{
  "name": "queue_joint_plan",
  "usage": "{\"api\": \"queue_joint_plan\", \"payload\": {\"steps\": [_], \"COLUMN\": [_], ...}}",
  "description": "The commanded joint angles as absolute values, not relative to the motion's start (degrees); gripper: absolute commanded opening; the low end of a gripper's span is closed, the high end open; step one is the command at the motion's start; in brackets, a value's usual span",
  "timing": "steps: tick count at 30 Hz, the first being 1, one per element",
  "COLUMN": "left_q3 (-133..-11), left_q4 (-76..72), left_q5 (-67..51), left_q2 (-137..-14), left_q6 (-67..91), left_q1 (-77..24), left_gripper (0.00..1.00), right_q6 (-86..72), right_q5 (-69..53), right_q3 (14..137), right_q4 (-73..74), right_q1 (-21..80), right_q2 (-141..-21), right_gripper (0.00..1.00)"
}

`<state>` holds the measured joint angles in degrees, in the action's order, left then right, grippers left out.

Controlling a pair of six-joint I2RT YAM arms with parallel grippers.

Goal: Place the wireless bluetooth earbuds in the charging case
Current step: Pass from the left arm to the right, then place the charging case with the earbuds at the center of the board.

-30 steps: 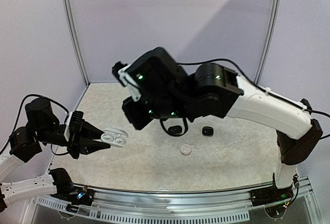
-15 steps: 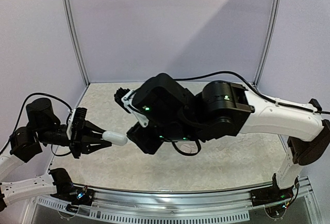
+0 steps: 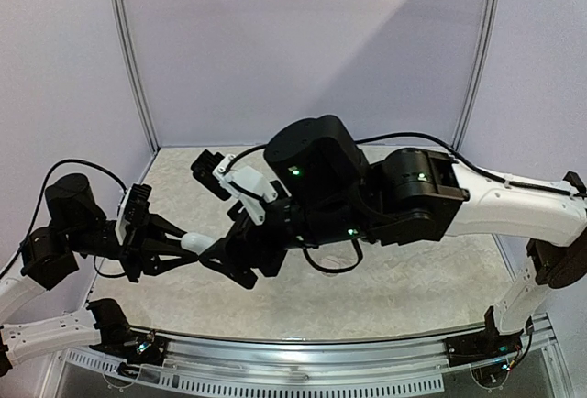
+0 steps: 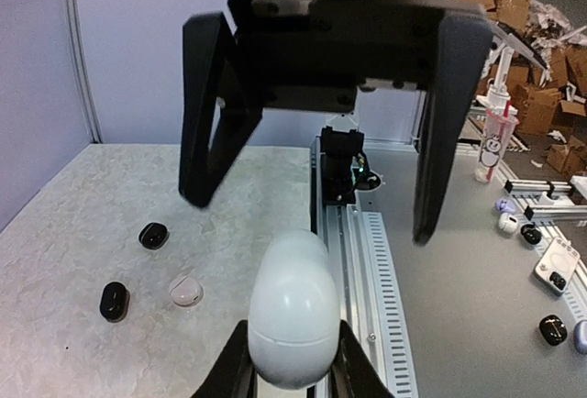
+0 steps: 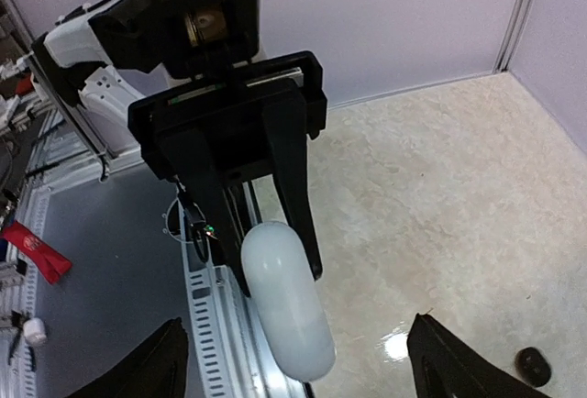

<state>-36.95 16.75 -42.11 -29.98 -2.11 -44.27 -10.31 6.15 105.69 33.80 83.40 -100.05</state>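
The left pincer grips a closed white case by its lower end, one finger on each side, so the egg-shaped case stands upright above them. Facing it from above hangs the right pincer, its two black fingers spread wide, one to each side of the case and clear of it. On the marbled table to the left lie a black earbud case, a second black case nearer the camera, and a white case near the second. A metal rail runs along the table's edge.
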Motion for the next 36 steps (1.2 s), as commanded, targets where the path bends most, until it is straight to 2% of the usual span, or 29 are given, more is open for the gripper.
{"api": "queue_joint_plan", "payload": {"steps": [1,5,9,10,12,13,14,15,16,18,22,25,27,32,36], "left_q3": [-36.31,-36.30,-36.31,-36.22,-36.09,-35.92,-35.76,-35.53,-35.30,-35.35,-35.13,-34.41,-33.16,-29.03,-27.69], "left_q4": [13.64,13.96,14.03,13.93,13.86,13.93,13.98,14.13,14.07,14.23,17.52,24.84,29.53,32.89,30.74], "left_q5": [-45.83,-46.52,-46.61,-46.55,-46.03,-44.73,-42.18,-37.97,-34.79,-30.26,-14.21,6.85,15.50,19.89,18.92], "left_q2": [-30.06,-29.85,-29.79,-29.79,-29.80,-29.83,-29.80,-29.72,-29.75,-30.15,-29.97,-30.57,-31.58,-30.67,-30.26], "left_q6": [-0.24,1.05,1.21,1.35,1.55,1.98,3.01,4.50,5.81,5.88,9.07,15.63,19.86,24.57,23.70], "left_q1": [-43.59,-43.51,-43.33,-43.25,-43.20,-43.16,-43.11,-43.07,-42.99,-42.66,-41.67,-39.66,-37.44,-31.12,-27.31], "left_gripper": [0.00,0.00,0.00,0.00,0.00,0.06,0.34,0.81,0.97,0.99,0.99,0.99,0.99,0.99,0.99], "right_q6": [-10.22,-12.70,-12.24,-12.14,-12.09,-12.19,-12.69,-14.57,-16.58,-23.43,-46.44,-54.99,-60.88,-69.20,-73.64], "right_q5": [0.92,-2.87,-4.17,-4.09,-4.07,-3.55,-2.78,-2.08,-1.35,-0.94,-13.70,-18.26,-16.67,-5.52,-1.73], "right_q3": [108.97,109.22,109.31,109.26,108.86,108.69,108.57,108.43,107.99,105.08,87.96,73.19,65.10,51.93,41.92], "right_q4": [35.16,33.54,32.87,32.84,32.56,32.76,33.60,35.00,37.21,42.34,46.74,34.46,27.37,24.87,21.55], "right_q1": [81.32,80.59,80.54,80.51,80.47,80.35,80.03,79.16,77.64,73.45,61.58,58.30,56.53,52.86,49.45], "right_q2": [-104.91,-105.97,-106.05,-105.87,-105.16,-104.77,-104.57,-104.15,-103.97,-103.68,-102.55,-98.78,-94.89,-82.24,-74.69], "right_gripper": [0.75,0.43,0.04,0.00,0.00,0.00,0.00,0.00,0.00,0.00,0.00,0.00,0.01,0.04,0.04]}}
